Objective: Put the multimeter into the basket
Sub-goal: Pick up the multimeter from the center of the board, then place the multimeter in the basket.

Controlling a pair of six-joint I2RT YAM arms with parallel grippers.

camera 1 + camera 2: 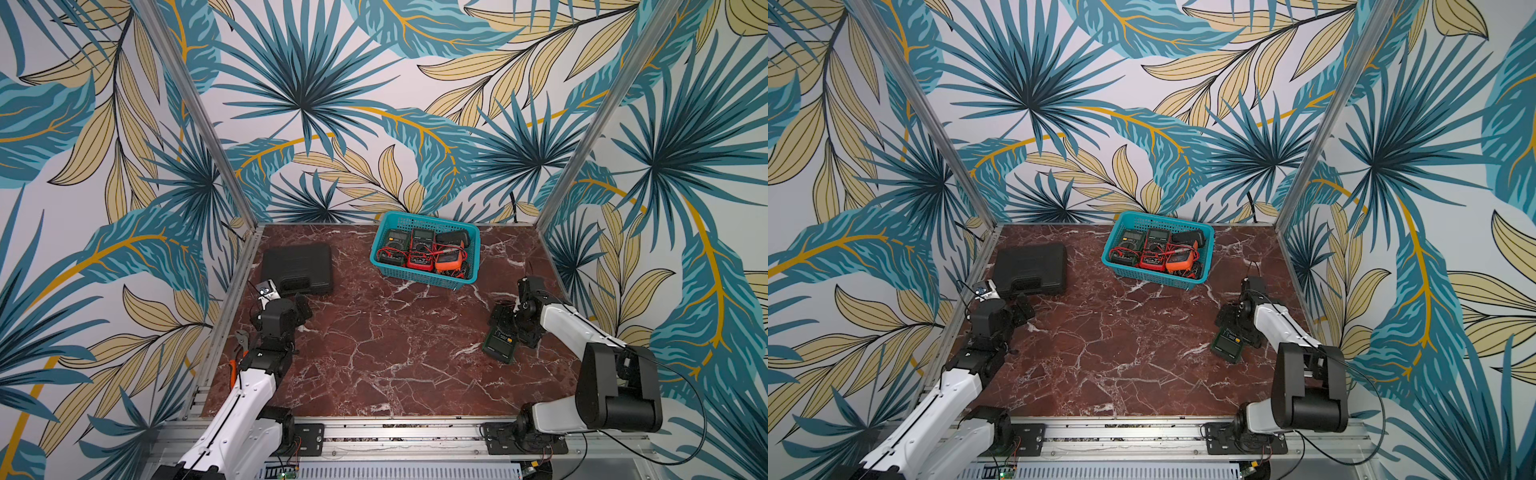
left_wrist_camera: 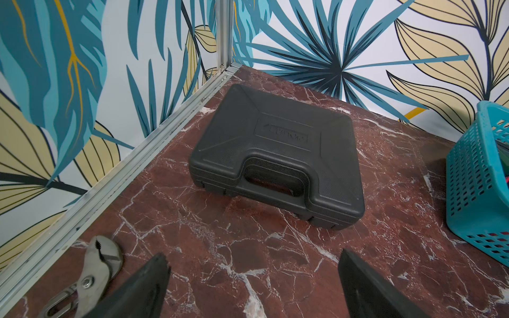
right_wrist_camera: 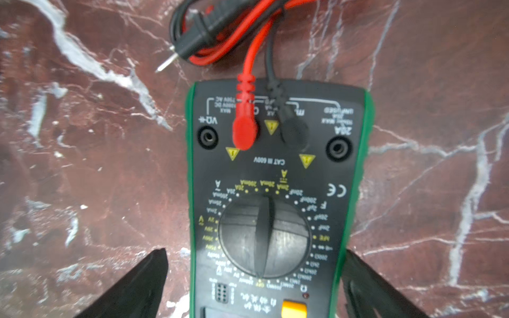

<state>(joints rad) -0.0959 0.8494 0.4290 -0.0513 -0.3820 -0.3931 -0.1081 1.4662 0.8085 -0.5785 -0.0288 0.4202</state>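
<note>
Right hand point(image 3: 255, 251) spread wide astride the multimeter point(image 3: 275, 165), unclamped; left hand point(image 2: 253, 253) spread, empty.

Both top views: bright, even, diffuse light; the marbled worktop point(image 1: 374, 353) carries only soft, short shadows beside the black case point(image 1: 297, 266) and the basket point(image 1: 415, 276). The patterned walls point(image 1: 374, 124) stretch toward the corners, a wide-angle effect. Left wrist view: sharp. Right wrist view: the multimeter point(image 3: 275, 179) is blurred, print smeared, with a dull sheen on its dial point(image 3: 264, 236).

Black case point(image 1: 297, 268) lies near pliers point(image 2: 93, 271) on marble table point(image 1: 374, 353).
</note>
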